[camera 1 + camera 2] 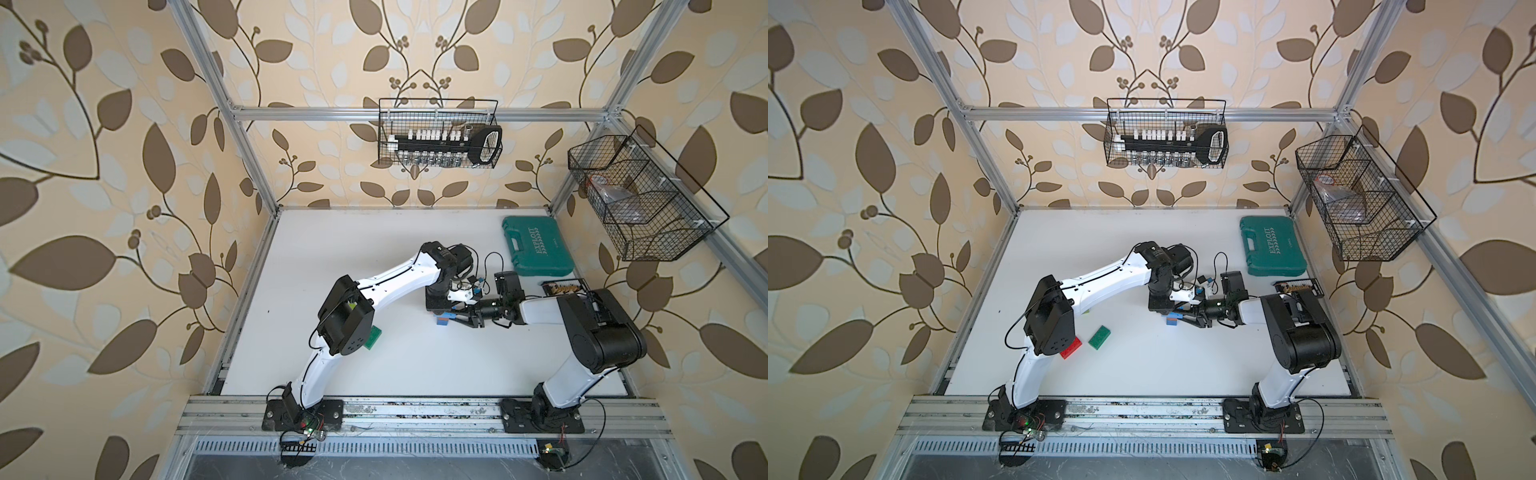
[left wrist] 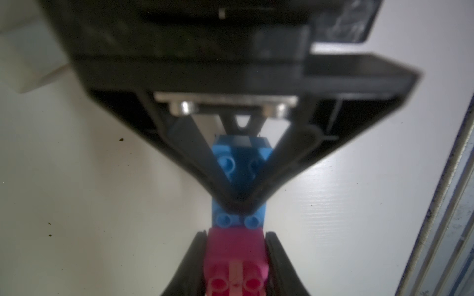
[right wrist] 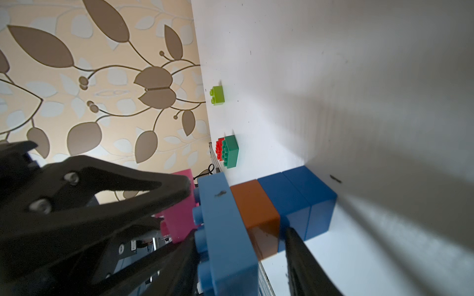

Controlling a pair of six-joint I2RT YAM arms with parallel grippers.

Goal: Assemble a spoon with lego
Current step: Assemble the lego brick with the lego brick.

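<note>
My right gripper [image 3: 239, 234] is half open around a brick stack [image 3: 259, 212], the partly built spoon: a long light-blue brick [image 3: 225, 230], a brown-orange one and two blue ones [image 3: 302, 197]. The stack [image 1: 441, 321] sits low over the table's middle in both top views. My left gripper [image 2: 236, 235] is shut on a pink brick [image 2: 234, 253]. That brick's end meets the light-blue brick's studded face [image 2: 237, 220]. A green brick [image 1: 1099, 336], a red brick [image 1: 1070, 347] and a lime brick [image 3: 217, 94] lie loose on the table to the left.
A teal tool case [image 1: 536, 246] lies at the back right, with a dark packet [image 1: 563, 286] in front of it. Wire baskets hang on the back frame [image 1: 438, 133] and the right frame [image 1: 640, 199]. The left arm's elbow [image 1: 345, 320] hangs over the loose bricks.
</note>
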